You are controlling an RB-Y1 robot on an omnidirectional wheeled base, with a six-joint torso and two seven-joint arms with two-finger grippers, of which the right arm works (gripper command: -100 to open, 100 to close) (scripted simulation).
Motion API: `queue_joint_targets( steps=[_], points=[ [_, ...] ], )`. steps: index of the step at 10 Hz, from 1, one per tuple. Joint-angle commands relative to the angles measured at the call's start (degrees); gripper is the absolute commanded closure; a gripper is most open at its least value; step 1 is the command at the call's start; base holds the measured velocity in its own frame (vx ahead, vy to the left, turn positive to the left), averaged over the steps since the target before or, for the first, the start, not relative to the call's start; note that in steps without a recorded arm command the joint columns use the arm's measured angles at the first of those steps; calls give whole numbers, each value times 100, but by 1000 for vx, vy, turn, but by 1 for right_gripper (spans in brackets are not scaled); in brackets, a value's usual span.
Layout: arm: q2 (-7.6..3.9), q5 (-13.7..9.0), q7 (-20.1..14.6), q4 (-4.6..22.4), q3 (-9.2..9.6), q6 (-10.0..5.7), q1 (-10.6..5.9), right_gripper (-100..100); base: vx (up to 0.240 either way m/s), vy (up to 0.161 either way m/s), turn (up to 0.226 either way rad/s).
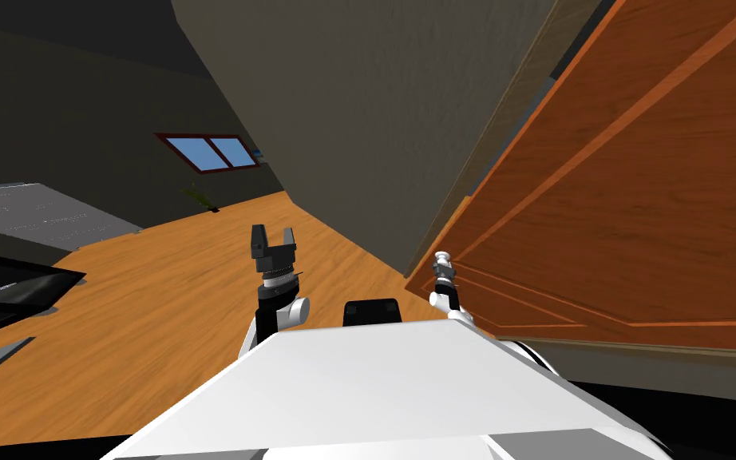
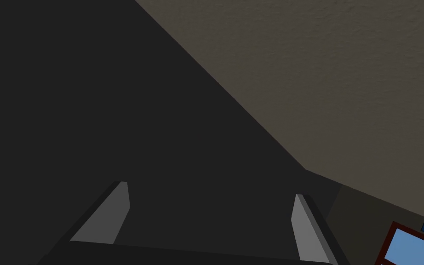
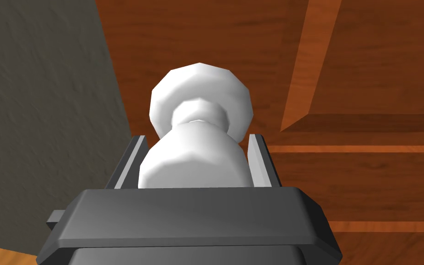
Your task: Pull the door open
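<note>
left gripper (image 1: 272, 233): fingers apart, well left of the door (image 1: 638, 200), over the floor (image 1: 159, 279) | wall (image 1: 358, 120): just left of the door | right gripper (image 3: 198, 137): clamped on the white knob (image 3: 200, 99) (fingers press its sides) | knob: on the door, near its left edge

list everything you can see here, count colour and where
door: one, reddish-brown panelled wood, on the right
door knob: one, white, on the door, gripped
wall: one, grey-brown, ahead, left of the door
window: one, dark red frame, blue panes, far left
plant: one, green, small, below the window
floor: one, orange wood, ahead and left
left pincer: one, dark, grey fingers, open, raised above the floor
right pincer: one, dark, shut on the door knob
</note>
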Motion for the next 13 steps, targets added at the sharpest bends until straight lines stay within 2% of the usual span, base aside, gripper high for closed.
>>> queue_joint_targets(
  steps=[1,2,3,7,11,12,13],
  points=[
    [1,6,-40,169,86,-75,-115,100,-178,3,39],
    [5,-10,-31,173,198,-72,-165,100,-202,-7,46],
    [3,-1,-32,159,146,-48,-124,100,-103,-2,31],
    [-53,167,-222,53,457,-47,-75,100,-228,24,61],
    [-132,354,-435,-82,786,-50,-19,100,-238,-31,77],
    [-141,374,-458,-97,822,-51,-13,100,-238,-26,52],
    [-127,350,-406,-167,782,1,32,100,-111,-8,25]
  ],
)
